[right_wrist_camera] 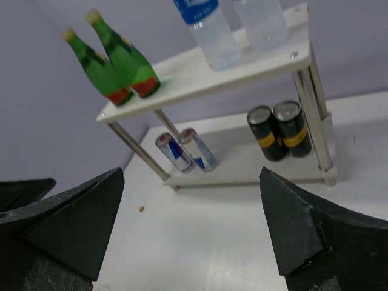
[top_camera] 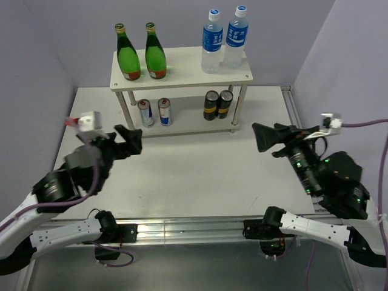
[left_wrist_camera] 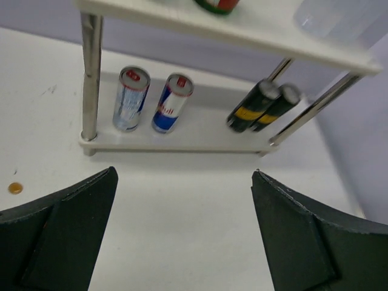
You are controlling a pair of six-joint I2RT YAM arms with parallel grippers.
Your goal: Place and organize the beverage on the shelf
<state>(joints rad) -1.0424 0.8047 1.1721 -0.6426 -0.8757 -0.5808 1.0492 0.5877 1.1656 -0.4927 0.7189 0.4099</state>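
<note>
The shelf (top_camera: pixel 182 71) stands at the back of the table. Its top board holds two green glass bottles (top_camera: pixel 128 54) on the left and two water bottles (top_camera: pixel 211 42) on the right. Its lower board holds two blue-silver cans (top_camera: pixel 154 112) on the left and two black cans (top_camera: pixel 218 104) on the right. My left gripper (top_camera: pixel 128 140) is open and empty in front of the shelf's left end. My right gripper (top_camera: pixel 265 138) is open and empty in front of its right end. The left wrist view (left_wrist_camera: pixel 183 173) and right wrist view (right_wrist_camera: pixel 191 171) show bare table between the fingers.
Purple walls close in the back and both sides. An aluminium rail (top_camera: pixel 194 227) runs along the near table edge by the arm bases. A small brown speck (left_wrist_camera: pixel 15 188) lies on the table left of the shelf's front leg (left_wrist_camera: pixel 90 79).
</note>
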